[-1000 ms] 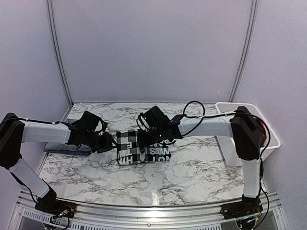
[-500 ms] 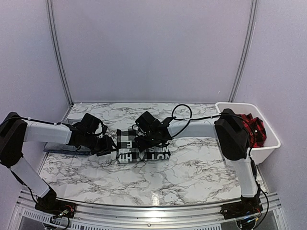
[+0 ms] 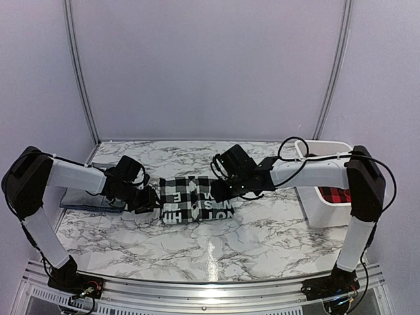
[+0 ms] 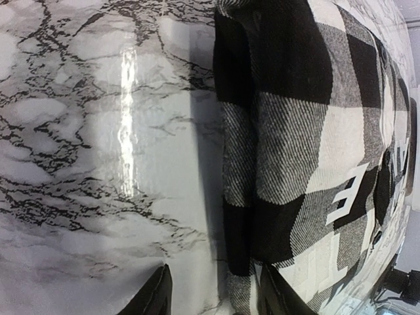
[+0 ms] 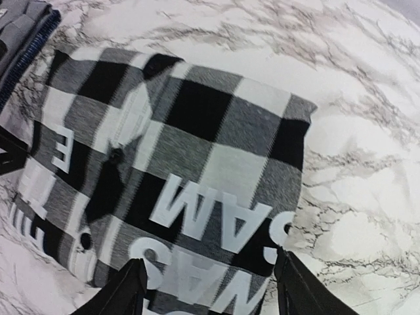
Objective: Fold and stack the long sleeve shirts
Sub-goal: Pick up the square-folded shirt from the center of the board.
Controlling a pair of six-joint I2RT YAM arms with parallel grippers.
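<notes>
Top view: checked shirt (image 3: 190,200), folded, at mid-bench (image 3: 262,243); left claw (image 3: 149,201) at its 9 o'clock edge; right claw (image 3: 222,190) over its 3 o'clock end; grey shirt (image 3: 82,205), folded, at bench's 9 o'clock; red shirt (image 3: 338,195) in white bin (image 3: 321,213) at 3 o'clock.
Left wrist: left claw spread, straddling the checked shirt's folded edge.
Right wrist: right claw spread above the shirt's lettered face.

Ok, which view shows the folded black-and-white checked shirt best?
Right wrist: the checked shirt fills the frame, its white lettering and edges clear. Top external shows it nearly whole but small. Left wrist shows only one edge, close up.
</notes>
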